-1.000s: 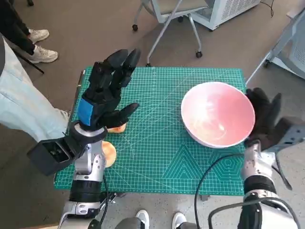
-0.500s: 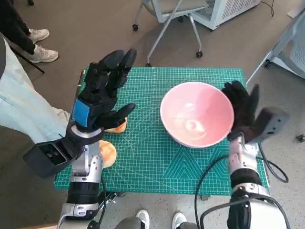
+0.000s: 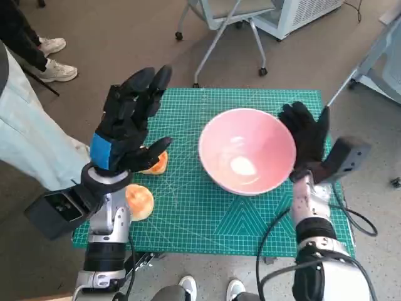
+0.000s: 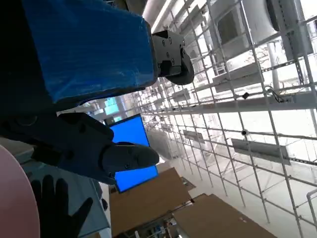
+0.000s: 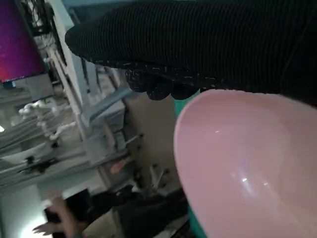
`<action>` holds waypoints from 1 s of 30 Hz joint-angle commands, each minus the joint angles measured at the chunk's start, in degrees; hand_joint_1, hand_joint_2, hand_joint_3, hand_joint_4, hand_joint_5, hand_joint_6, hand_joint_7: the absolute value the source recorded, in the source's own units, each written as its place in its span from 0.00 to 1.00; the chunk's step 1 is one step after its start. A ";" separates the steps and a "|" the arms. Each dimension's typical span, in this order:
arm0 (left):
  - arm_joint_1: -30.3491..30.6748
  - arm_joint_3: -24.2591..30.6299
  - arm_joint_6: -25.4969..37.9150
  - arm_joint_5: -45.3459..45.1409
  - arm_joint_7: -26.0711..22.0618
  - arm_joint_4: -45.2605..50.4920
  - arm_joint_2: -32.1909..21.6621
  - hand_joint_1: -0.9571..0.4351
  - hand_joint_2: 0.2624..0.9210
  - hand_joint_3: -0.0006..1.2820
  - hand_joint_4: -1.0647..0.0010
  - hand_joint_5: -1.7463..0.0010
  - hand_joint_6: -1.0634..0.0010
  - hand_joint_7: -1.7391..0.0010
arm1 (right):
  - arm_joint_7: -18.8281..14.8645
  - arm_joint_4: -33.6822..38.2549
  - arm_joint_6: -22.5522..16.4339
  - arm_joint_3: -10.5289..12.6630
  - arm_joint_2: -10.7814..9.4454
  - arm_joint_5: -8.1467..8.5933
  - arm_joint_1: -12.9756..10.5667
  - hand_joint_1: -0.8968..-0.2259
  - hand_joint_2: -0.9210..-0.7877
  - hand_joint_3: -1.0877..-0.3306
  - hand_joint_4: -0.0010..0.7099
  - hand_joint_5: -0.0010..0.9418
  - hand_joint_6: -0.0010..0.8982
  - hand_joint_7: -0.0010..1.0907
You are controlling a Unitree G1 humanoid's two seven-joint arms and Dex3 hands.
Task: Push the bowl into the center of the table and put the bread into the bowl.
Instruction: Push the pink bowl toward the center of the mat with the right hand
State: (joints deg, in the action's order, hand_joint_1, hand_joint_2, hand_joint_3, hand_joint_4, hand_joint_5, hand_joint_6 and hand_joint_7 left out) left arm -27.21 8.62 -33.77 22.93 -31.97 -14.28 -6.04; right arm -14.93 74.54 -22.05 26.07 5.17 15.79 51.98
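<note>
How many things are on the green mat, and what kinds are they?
Bowl: 1, pink
Bread: 2, one partly hidden by the left robot hand, one near the mat's front edge
Total: 3

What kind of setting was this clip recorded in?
Most likely a lab or workshop, not a home. A green cutting mat covers the small table, wheeled office chairs stand on the bare floor behind it, and the left wrist view shows an open metal ceiling grid and a blue screen.
</note>
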 commanded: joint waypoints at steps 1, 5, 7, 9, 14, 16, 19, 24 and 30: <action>0.79 -0.15 0.45 -0.33 0.76 0.81 0.08 0.55 0.97 0.29 0.85 0.96 1.00 0.66 | -0.77 0.87 1.44 0.84 -1.97 1.04 0.73 0.44 0.00 0.28 0.15 0.00 0.18 0.17; 0.84 -0.24 0.47 -0.38 0.92 0.85 0.05 0.55 0.97 0.29 0.85 0.96 1.00 0.67 | -0.84 0.90 1.51 1.08 -2.16 0.98 0.89 0.44 0.00 0.28 0.15 0.00 0.18 0.17; 0.85 -0.27 0.48 -0.37 0.97 0.88 0.03 0.55 0.97 0.29 0.85 0.96 1.00 0.67 | -0.87 0.90 1.52 1.18 -2.17 0.90 0.90 0.44 0.00 0.28 0.15 0.00 0.18 0.16; 0.90 -0.40 0.31 -0.66 1.14 0.80 0.16 0.55 0.98 0.28 0.85 0.96 1.00 0.67 | -0.49 0.98 1.90 0.99 -2.54 0.61 1.43 0.44 0.00 0.28 0.15 0.00 0.18 0.16; 1.09 -0.71 -0.23 -1.31 1.50 0.49 0.43 0.55 0.98 0.28 0.85 0.96 1.00 0.68 | 0.33 1.22 3.03 0.03 -2.46 -0.59 2.43 0.48 0.00 0.29 0.17 0.01 0.20 0.16; 1.20 -0.81 -0.38 -1.45 1.65 0.42 0.48 0.55 0.99 0.28 0.85 0.96 1.00 0.68 | 0.32 1.14 2.94 -0.17 -2.07 -0.92 2.37 0.48 0.00 0.29 0.17 0.01 0.20 0.16; 1.40 -0.93 -0.54 -1.51 1.76 0.39 0.57 0.55 0.99 0.28 0.85 0.96 1.00 0.69 | 0.07 0.95 2.59 -0.36 -1.50 -1.15 2.29 0.48 0.00 0.29 0.17 0.01 0.20 0.16; 1.26 -1.00 -0.93 -1.38 1.60 -0.29 0.63 0.55 0.99 0.27 0.85 0.96 1.00 0.69 | -1.33 0.28 1.28 -0.31 -0.25 -0.69 2.43 0.48 0.00 0.29 0.15 0.00 0.19 0.15; 0.47 -1.14 -0.95 -1.19 1.59 -1.14 0.94 0.55 1.00 0.27 0.85 0.96 1.00 0.69 | -1.68 -1.11 -3.67 -2.16 0.80 -2.42 2.18 0.47 0.00 0.27 0.13 0.00 0.19 0.15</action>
State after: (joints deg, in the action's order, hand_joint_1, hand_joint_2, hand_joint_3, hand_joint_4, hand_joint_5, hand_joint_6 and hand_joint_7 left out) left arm -26.36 7.70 -34.23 22.15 -30.50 -14.82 -5.47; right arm -16.47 74.03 -23.27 25.28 5.38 15.20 54.95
